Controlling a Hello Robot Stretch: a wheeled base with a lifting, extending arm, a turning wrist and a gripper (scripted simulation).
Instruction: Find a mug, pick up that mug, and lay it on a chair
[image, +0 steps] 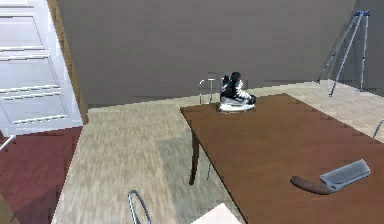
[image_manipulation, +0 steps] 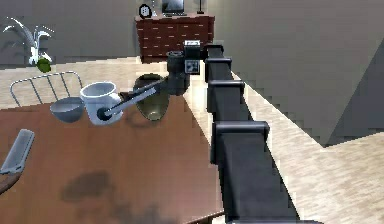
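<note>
One white mug (image_manipulation: 98, 103) with a bluish rim is seen held up above the brown surface (image_manipulation: 120, 170) at the arm side view's upper left, just beside one grey bowl (image_manipulation: 67, 107). The arm (image_manipulation: 235, 130) is stretched up the frame, with the tool (image_manipulation: 118, 107) angled left at the mug. The mug is grasped.

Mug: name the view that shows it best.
Arm side view: the white mug shows large, in the gripper, beside a grey bowl. The forward view gives a brown table with a skate instead.
</note>
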